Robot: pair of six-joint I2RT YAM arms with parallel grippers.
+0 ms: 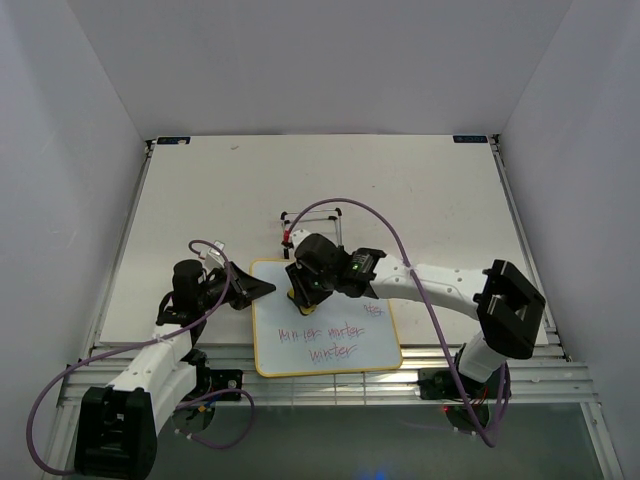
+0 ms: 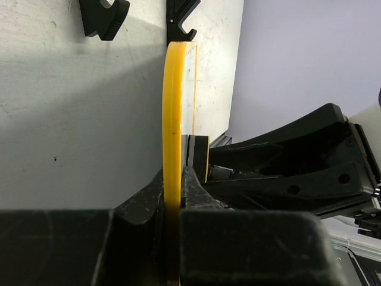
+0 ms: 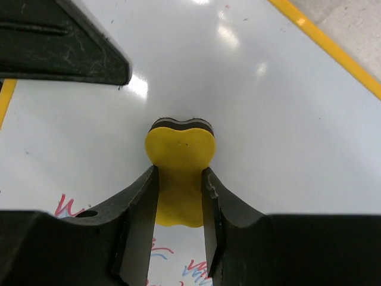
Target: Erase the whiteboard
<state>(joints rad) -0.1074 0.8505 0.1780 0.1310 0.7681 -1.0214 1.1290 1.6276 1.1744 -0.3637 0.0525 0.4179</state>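
A: From the top camera, where's the whiteboard (image 1: 325, 320)?

B: It is propped up at a tilt at the near middle of the table (image 1: 430, 220). A black wire stand (image 1: 312, 225) sits just beyond its far edge. The left gripper (image 1: 266, 288) meets the far left corner of the yellow frame. The right gripper (image 1: 300, 290) is over the far left part of the board, with a bit of yellow eraser (image 1: 296, 297) under it.

A: Can you read anything?

B: There are two lines of purple-red writing (image 1: 335, 340) on the near half. The nearer one looks like "winter". The farther one looks like "winter winter".

A: What does the left wrist camera add?

B: It shows the grip itself. The yellow frame runs edge-on, and the two fingers are pinched tight on it, one on each face. The eraser stands just to the right of the frame, with the right gripper's black body behind it. No writing shows here.

A: And the right wrist camera?

B: The fingers are clamped narrow on the eraser's yellow block. Its dark pad faces the white surface, but I can't tell whether it touches. A finger of the left gripper crosses the upper left, and the frame cuts across the upper right. Red and blue strokes show at the bottom, too cropped to read.
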